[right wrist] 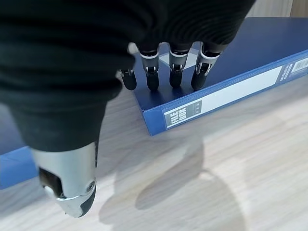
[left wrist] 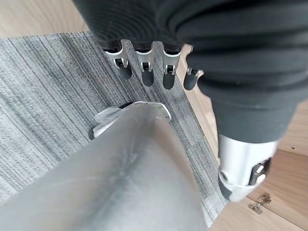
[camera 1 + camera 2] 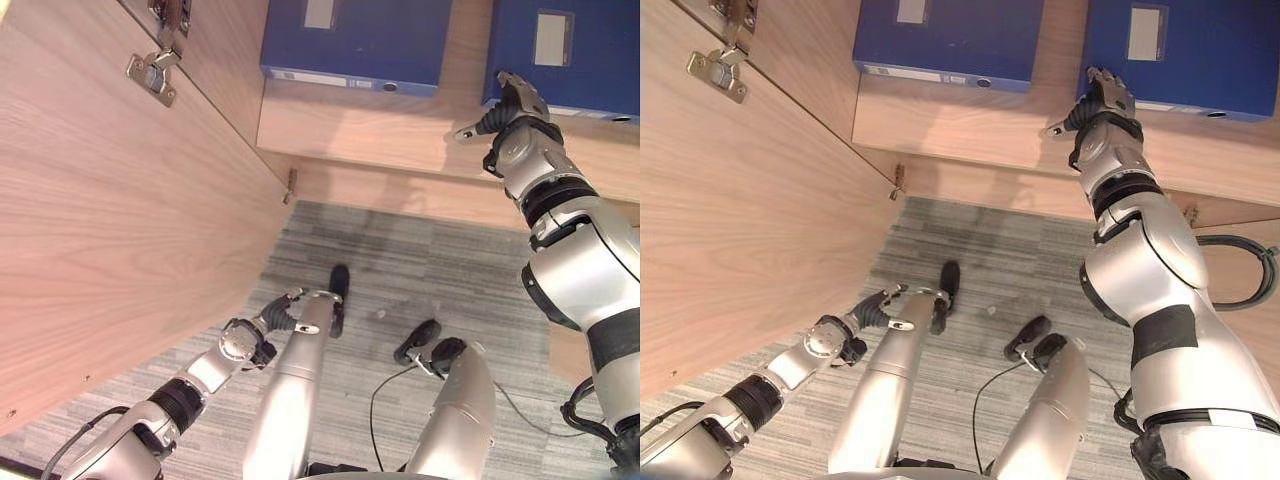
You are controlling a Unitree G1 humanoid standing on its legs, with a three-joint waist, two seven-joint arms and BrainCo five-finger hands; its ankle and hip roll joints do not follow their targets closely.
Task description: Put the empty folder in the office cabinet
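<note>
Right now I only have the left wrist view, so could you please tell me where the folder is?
Observer: A blue folder lies flat on the cabinet shelf.
Operator: Thank you. Is the right hand holding it?
Observer: No, the right hand is open, with straight fingers over a corner of the folder; I cannot tell whether they touch it.
Operator: Is anything else on that shelf?
Observer: Yes, a second folder, also blue, lies flat to the first one's left, apart from it.
</note>
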